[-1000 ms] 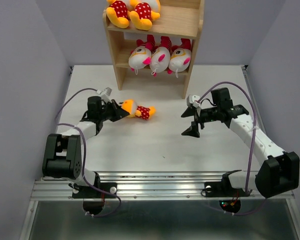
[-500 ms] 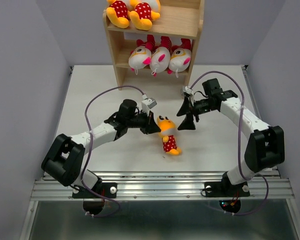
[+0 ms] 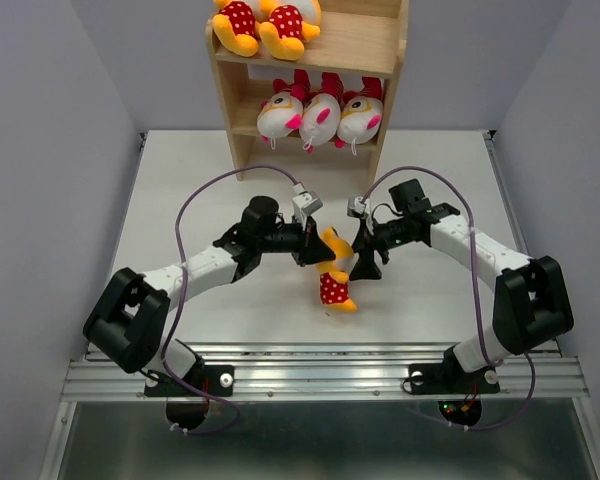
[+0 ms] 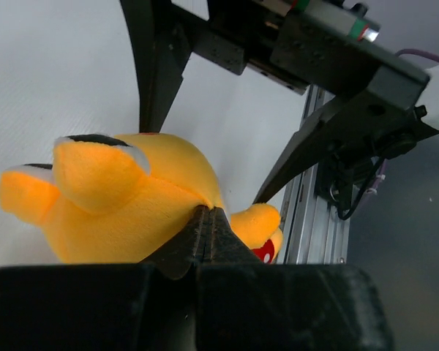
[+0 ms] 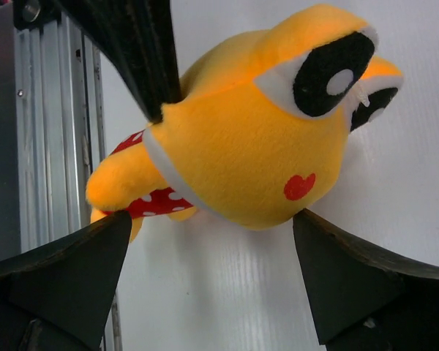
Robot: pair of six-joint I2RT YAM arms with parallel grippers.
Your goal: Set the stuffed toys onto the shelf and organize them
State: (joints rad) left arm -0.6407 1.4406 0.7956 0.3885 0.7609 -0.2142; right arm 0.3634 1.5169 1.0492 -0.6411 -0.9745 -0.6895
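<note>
A yellow-orange stuffed toy (image 3: 332, 282) in a red white-dotted shirt hangs over the middle of the table. My left gripper (image 3: 317, 247) is shut on a pinch of plush at its head (image 4: 124, 212), the fingertips (image 4: 208, 219) pressed together. My right gripper (image 3: 362, 256) is open, its two fingers either side of the toy's head (image 5: 256, 139) without touching it. The wooden shelf (image 3: 350, 45) stands at the back. Two yellow toys (image 3: 265, 22) lie on its upper board, and three white-headed striped toys (image 3: 320, 115) lie on the board below.
An aluminium rail (image 3: 320, 365) runs along the near table edge below the arm bases. Purple cables (image 3: 210, 195) arc above both arms. Grey walls close in the table on the left and right.
My right gripper has moved left and now brackets the toy's head. My left gripper shifted slightly right and up with the toy, whose body swung closer under it.
</note>
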